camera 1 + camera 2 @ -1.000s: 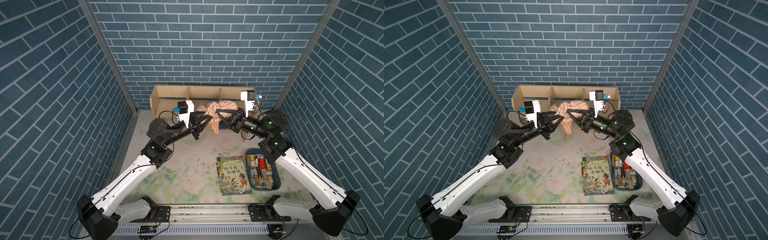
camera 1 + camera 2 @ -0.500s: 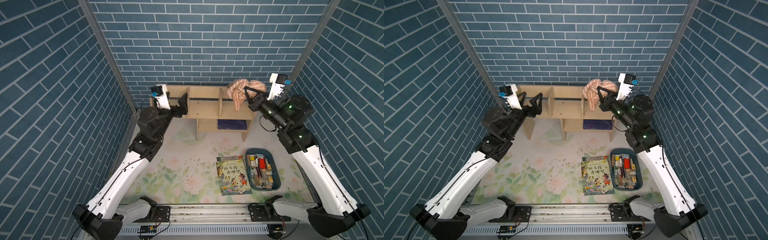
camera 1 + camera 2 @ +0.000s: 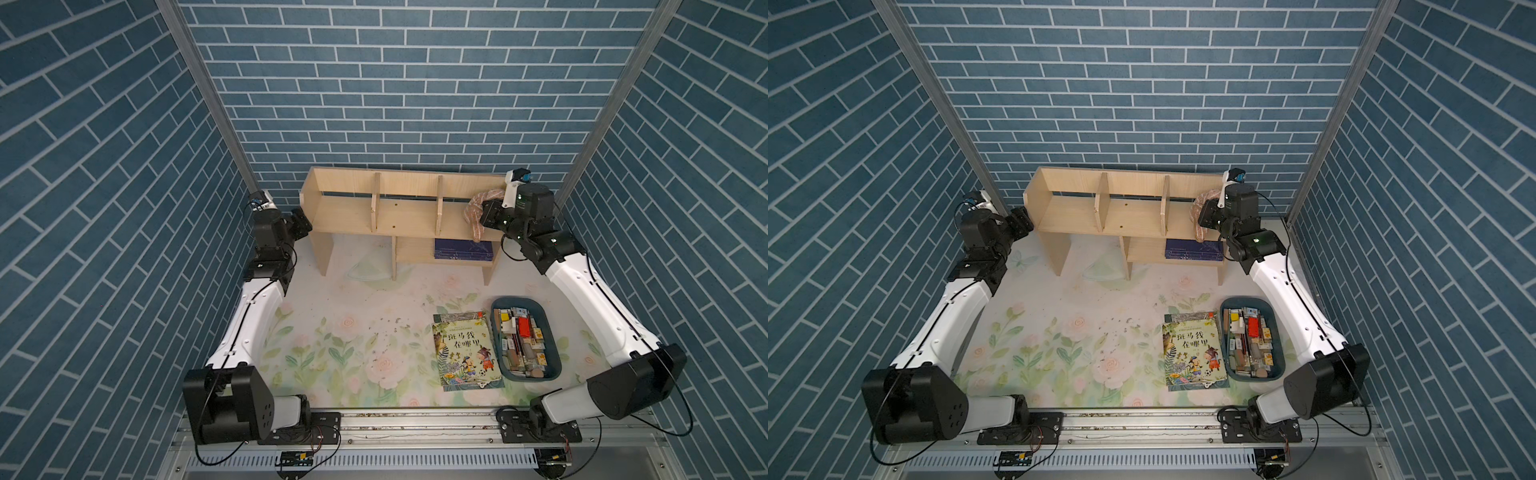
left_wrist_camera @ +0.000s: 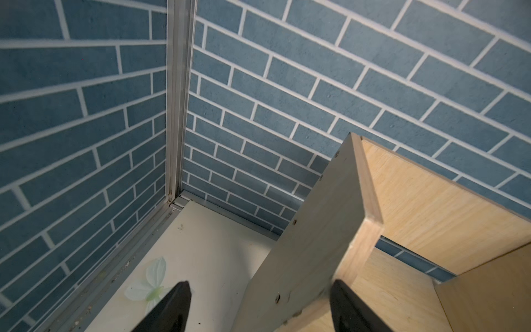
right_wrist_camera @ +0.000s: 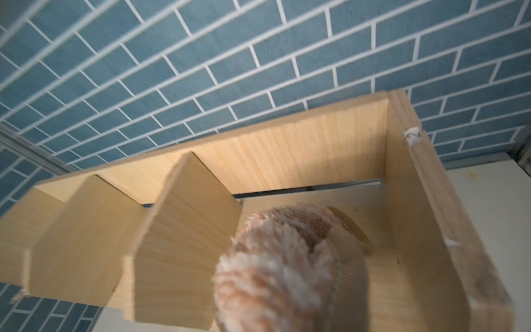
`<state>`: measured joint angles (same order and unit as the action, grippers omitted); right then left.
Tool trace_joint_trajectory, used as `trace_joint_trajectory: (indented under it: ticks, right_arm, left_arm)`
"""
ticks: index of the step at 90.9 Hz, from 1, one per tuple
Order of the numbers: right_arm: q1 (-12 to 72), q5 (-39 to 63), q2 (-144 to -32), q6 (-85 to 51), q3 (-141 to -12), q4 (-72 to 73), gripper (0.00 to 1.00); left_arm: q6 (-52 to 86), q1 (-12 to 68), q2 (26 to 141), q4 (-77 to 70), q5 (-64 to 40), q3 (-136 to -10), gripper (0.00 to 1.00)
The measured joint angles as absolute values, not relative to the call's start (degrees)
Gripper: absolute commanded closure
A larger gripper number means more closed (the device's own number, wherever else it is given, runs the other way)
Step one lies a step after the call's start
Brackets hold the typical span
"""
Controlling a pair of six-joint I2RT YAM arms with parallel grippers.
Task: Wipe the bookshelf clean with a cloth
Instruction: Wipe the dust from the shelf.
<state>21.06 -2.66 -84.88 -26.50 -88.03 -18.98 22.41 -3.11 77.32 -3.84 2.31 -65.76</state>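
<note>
The pale-wood bookshelf (image 3: pixel 399 210) (image 3: pixel 1129 208) stands against the back wall. The fluffy tan-and-cream cloth (image 3: pixel 477 210) (image 3: pixel 1200 212) hangs bunched over the right compartment of the upper tier, and my right gripper (image 3: pixel 487 215) is shut on it. In the right wrist view the cloth (image 5: pixel 275 270) fills the foreground and hides the fingers. My left gripper (image 3: pixel 302 222) (image 3: pixel 1022 221) is at the shelf's left end. It is open (image 4: pixel 258 284), with the left side panel (image 4: pixel 316 230) between its two black fingers.
A colourful picture book (image 3: pixel 465 353) lies on the floral mat beside a blue bin (image 3: pixel 515 300) full of small items. Dark blue books (image 3: pixel 463 249) lie on the lower shelf. Dark specks (image 3: pixel 395 328) dot the mat. Brick walls stand close on three sides.
Both arms swung from the middle out to the shelf's ends. The right one carried the cloth to the right compartment and came lower. The left gripper opened and reached the left side panel.
</note>
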Motion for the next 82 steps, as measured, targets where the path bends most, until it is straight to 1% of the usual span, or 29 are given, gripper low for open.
trace_joint_trajectory:
  ticks: [10, 24, 40, 46, 54, 64, 74, 82]
  right_arm:
    - [20.08, -3.51, -85.69, -26.48, -86.83, -19.38, 1.0]
    - [18.92, -3.88, -85.82, -26.5, -85.95, -19.33, 1.0]
    - [18.68, -3.7, -86.85, -26.5, -85.52, -19.2, 1.0]
    - [18.7, -3.36, -86.87, -26.48, -84.88, -19.05, 1.0]
    - [18.68, -2.79, -86.87, -26.48, -84.58, -18.83, 1.0]
    - [18.68, -1.76, -86.87, -26.48, -84.58, -18.83, 1.0]
    - [18.68, -0.67, -86.87, -26.48, -84.58, -18.85, 1.0]
    - [18.68, -0.1, -86.83, -26.46, -84.58, -18.9, 1.0]
  left_arm:
    - [23.18, -3.51, 79.29, -6.92, -1.32, -65.52, 0.23]
    - [23.81, -3.44, 81.82, -12.62, -7.75, -64.12, 0.2]
    - [23.59, -3.46, 82.41, -16.71, -12.32, -63.29, 0.14]
    - [23.09, -3.46, 82.56, -18.44, -13.26, -63.35, 0.14]
    - [21.89, -3.46, 84.01, -19.53, -14.28, -64.55, 0.21]
    - [20.45, -3.46, 86.59, -20.16, -15.03, -66.24, 0.31]
    - [19.99, -3.44, 88.03, -20.27, -15.55, -66.3, 0.51]
    - [18.94, -3.62, 88.64, -20.36, -15.27, -66.32, 0.68]
